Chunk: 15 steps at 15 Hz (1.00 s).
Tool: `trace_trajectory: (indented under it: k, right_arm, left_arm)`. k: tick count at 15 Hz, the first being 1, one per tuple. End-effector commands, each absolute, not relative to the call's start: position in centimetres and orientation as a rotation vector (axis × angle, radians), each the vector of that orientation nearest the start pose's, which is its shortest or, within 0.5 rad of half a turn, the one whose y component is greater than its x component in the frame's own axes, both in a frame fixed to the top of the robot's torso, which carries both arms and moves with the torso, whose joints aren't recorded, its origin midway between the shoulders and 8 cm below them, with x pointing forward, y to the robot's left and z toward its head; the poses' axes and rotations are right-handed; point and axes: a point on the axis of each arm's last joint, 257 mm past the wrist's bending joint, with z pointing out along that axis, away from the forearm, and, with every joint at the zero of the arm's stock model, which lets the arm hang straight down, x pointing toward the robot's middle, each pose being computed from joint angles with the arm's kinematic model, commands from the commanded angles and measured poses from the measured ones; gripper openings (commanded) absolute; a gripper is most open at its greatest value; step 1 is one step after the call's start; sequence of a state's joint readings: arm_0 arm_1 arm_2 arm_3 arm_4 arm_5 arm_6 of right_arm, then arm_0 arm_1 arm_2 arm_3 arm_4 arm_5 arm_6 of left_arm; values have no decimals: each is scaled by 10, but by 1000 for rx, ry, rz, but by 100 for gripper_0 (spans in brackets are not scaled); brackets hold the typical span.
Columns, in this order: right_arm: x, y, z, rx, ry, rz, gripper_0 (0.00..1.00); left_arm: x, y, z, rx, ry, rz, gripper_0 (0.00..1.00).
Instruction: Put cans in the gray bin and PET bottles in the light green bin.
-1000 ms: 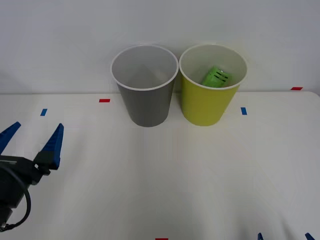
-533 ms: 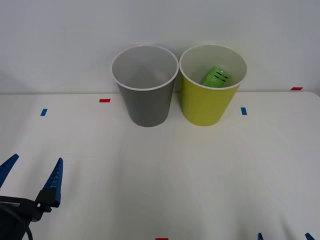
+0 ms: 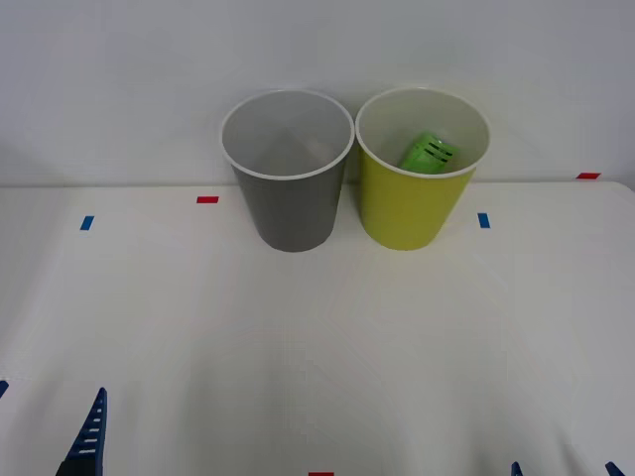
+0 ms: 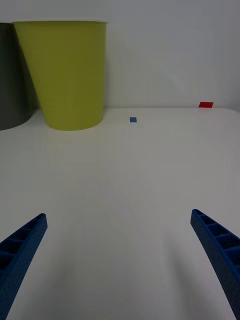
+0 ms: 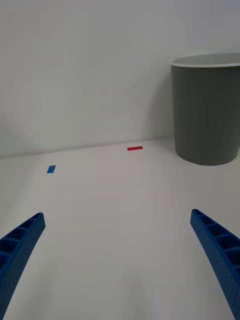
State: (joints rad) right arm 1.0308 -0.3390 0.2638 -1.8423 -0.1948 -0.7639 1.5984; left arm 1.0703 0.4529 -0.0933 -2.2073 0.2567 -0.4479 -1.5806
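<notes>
The left gripper [image 5: 117, 260], fitted with two blue ribbed fingers, is raised well above the near left edge of the white table [image 3: 317, 347], with its fingers spread wide apart and nothing between them; in the front view one blue fingertip [image 3: 87, 436] shows at the bottom left corner. The right gripper [image 4: 117, 260] sits at the near right edge of the table, its blue ribbed fingers likewise spread and gripping nothing; its two tips [image 3: 516, 469] just break the bottom edge of the front view. Both grippers are well apart from the bins, which stand side by side at the far edge of the table against the white wall. The tall round tapered gray plastic bin [image 3: 290, 198] with a white rim stands on the left of the pair, ahead of the left gripper across open tabletop. The tall round tapered yellow-green plastic bin [image 3: 409, 203] with a white rim stands just beside it on the right, ahead of the right gripper. The slim PET bottle with a bright green label and black marks [image 3: 430, 154] lies tilted inside the yellow-green bin, leaning against its white inner wall. Small red and blue tape markers [image 3: 206, 199] are stuck to the tabletop near the bins.
</notes>
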Motion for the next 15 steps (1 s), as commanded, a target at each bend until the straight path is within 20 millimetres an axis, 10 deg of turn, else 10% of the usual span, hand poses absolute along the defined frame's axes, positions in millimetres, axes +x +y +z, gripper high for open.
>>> trace_trajectory:
  k: [1,15]
  right_arm:
    - [196,-273,-287,4,1588,-12,100]
    - [196,-273,-287,4,1588,-12,100]
  left_arm:
    - [238,308,-220,95,1586,96,100]
    - [209,304,-266,42,1660,102,100]
